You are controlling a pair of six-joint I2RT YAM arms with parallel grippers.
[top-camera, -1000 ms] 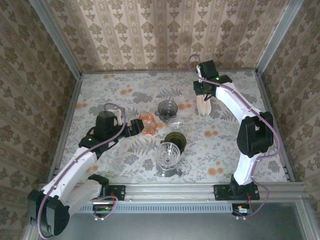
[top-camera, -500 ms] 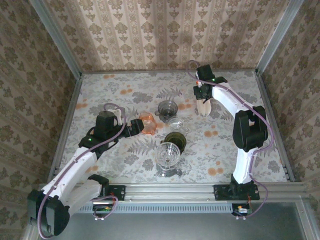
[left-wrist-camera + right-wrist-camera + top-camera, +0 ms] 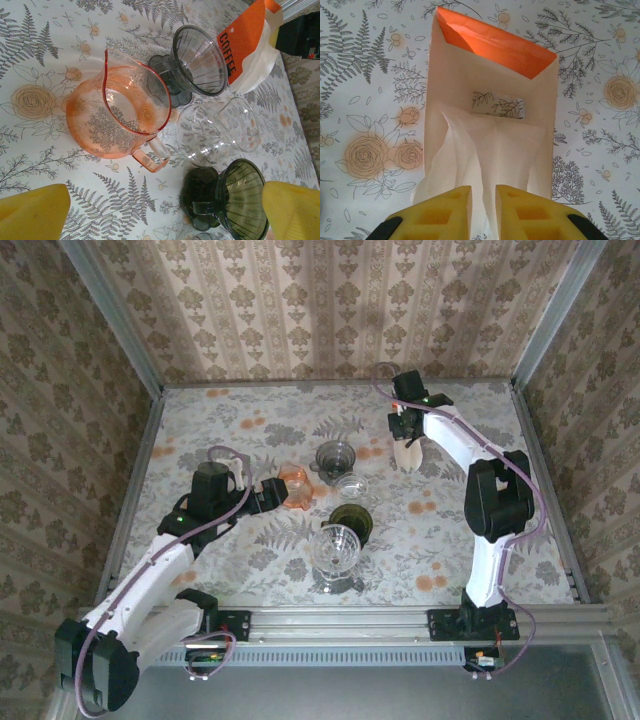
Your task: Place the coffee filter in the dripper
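A paper filter bag (image 3: pixel 490 60) with an orange flap stands at the back right of the table (image 3: pixel 200 430). White coffee filters (image 3: pixel 490 150) stick out of its open top. My right gripper (image 3: pixel 483 200) is above the bag, its yellow fingers (image 3: pixel 440 212) part open over the coffee filters. From above, the right gripper (image 3: pixel 406 425) sits right over the bag (image 3: pixel 408 452). A grey dripper (image 3: pixel 335 455), a dark green dripper (image 3: pixel 352 520) and a clear dripper on a stand (image 3: pixel 335 548) cluster mid-table. My left gripper (image 3: pixel 162 215) hangs open to the left of that cluster, holding nothing.
An orange glass pitcher (image 3: pixel 117 117) stands just ahead of the left gripper, its handle toward me. A small clear cup (image 3: pixel 217 132) sits between the grey dripper (image 3: pixel 197 60) and the green dripper (image 3: pixel 240 200). Papered walls and metal rails close in the table.
The right arm's elbow has swung a little left and back, and its wrist has shifted slightly over the bag. The left arm has stayed still.
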